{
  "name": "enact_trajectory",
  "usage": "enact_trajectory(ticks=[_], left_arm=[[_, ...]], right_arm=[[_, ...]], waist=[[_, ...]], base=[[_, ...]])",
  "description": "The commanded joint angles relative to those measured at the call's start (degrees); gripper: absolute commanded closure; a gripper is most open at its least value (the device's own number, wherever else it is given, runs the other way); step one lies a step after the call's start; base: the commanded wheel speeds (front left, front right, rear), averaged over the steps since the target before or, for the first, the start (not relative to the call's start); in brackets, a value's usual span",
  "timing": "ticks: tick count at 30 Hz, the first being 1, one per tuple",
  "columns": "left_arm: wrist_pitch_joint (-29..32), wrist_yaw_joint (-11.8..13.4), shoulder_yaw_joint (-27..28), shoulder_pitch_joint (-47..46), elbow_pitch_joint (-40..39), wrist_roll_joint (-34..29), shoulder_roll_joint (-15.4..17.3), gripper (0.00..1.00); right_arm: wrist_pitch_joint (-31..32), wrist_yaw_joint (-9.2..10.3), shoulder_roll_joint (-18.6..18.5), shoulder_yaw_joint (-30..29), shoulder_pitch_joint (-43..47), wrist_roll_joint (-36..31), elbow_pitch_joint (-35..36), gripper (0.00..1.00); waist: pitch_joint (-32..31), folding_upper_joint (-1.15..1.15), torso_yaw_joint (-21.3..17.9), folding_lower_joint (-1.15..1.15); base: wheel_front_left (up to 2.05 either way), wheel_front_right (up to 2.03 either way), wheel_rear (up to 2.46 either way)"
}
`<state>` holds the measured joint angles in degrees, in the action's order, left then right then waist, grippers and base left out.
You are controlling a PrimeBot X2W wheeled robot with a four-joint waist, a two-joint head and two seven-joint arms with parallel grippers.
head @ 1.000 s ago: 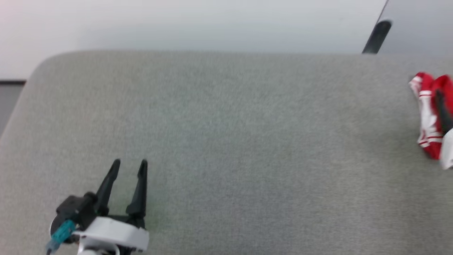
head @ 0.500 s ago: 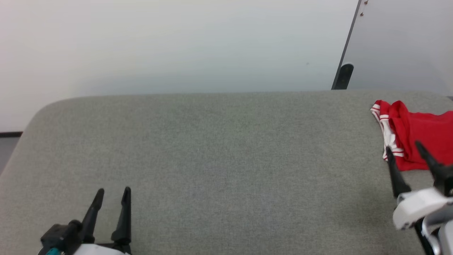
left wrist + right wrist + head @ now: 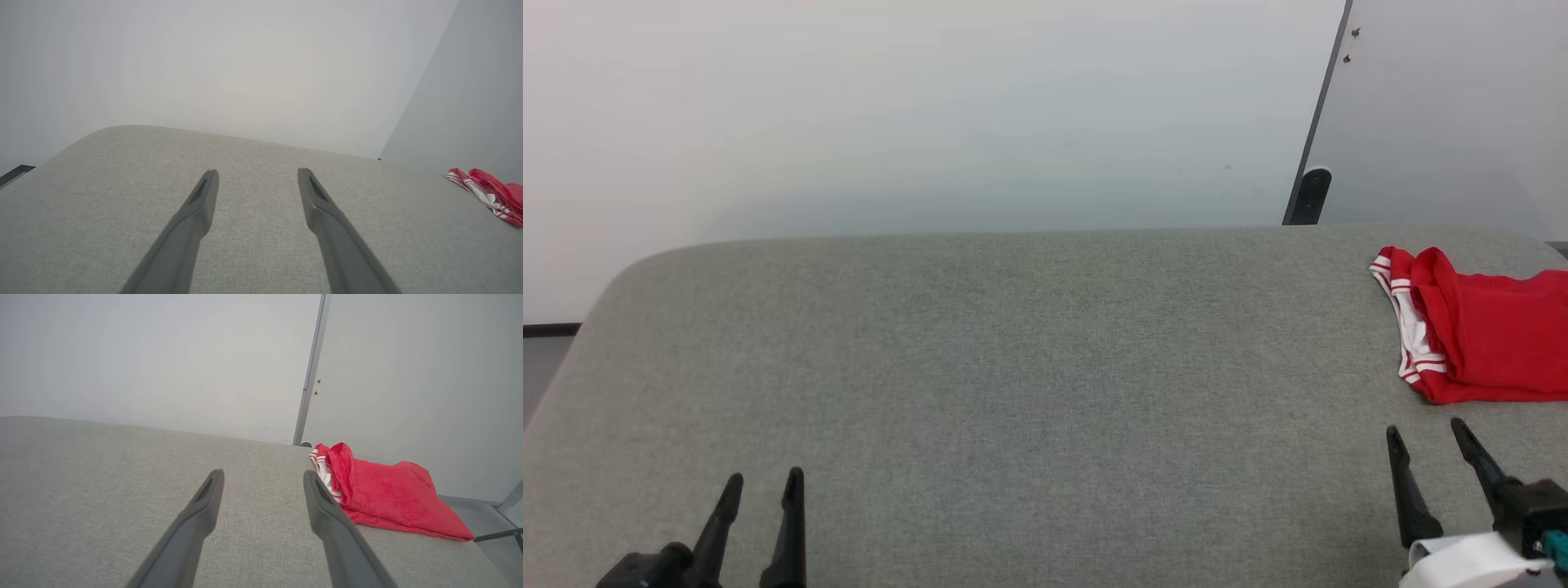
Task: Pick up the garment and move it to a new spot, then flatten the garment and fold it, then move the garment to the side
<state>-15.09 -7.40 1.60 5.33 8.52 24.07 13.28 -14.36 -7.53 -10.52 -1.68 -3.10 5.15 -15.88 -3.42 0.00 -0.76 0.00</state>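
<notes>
The red garment (image 3: 1482,335) lies folded at the far right of the grey table (image 3: 1013,367), its white striped sleeve end turned left; the right wrist view shows the garment (image 3: 384,490) close to the table's right edge, and the left wrist view shows the garment (image 3: 490,194) far off to the right. My right gripper (image 3: 1425,433) stands open just in front of the garment, apart from it, with nothing between its fingers. At the lower left my left gripper (image 3: 764,482) is open and empty too, far from the garment.
A pale wall rises behind the table, with a dark post (image 3: 1308,196) and a grey panel (image 3: 1445,114) at the back right. The table's rounded left corner (image 3: 613,278) and its right edge (image 3: 478,543) are in view.
The head camera has tilted up and turned, shifting the whole picture. My right gripper, earlier at the garment, has drawn back toward me.
</notes>
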Motion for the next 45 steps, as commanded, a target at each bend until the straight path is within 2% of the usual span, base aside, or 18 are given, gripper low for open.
enact_trajectory(ticks=[1,26,27,30,45], left_arm=[[0.0,-0.2,0.2,0.7,0.0,0.0,0.1,0.00],[0.0,-0.2,0.3,-0.1,-0.4,-0.2,-0.2,0.00],[0.0,0.0,0.3,0.2,-0.3,-0.2,-0.2,1.00],[0.1,0.0,0.0,0.9,1.3,-0.1,-1.1,1.00],[4.4,0.0,1.1,-1.7,2.0,13.5,-2.9,1.00]], right_arm=[[-0.3,0.09,0.4,-0.7,0.9,0.1,0.4,0.00],[-0.2,0.09,1.5,-0.8,2.7,-0.6,1.9,0.00],[-0.2,0.00,1.4,-0.9,2.0,-0.3,1.6,1.00],[-0.1,0.00,2.0,-0.8,2.8,-0.1,0.0,1.00],[4.2,0.01,3.1,-1.9,1.3,17.2,0.3,1.00]], waist=[[0.0,0.00,0.0,0.00],[0.3,0.00,-0.1,0.00],[0.3,0.00,-0.1,0.00],[0.3,0.00,-0.1,0.00],[0.7,0.00,0.0,0.00]], base=[[0.00,0.00,0.00],[0.00,0.00,0.00],[0.00,0.00,0.00],[0.00,0.00,0.00],[0.00,0.00,0.00]])
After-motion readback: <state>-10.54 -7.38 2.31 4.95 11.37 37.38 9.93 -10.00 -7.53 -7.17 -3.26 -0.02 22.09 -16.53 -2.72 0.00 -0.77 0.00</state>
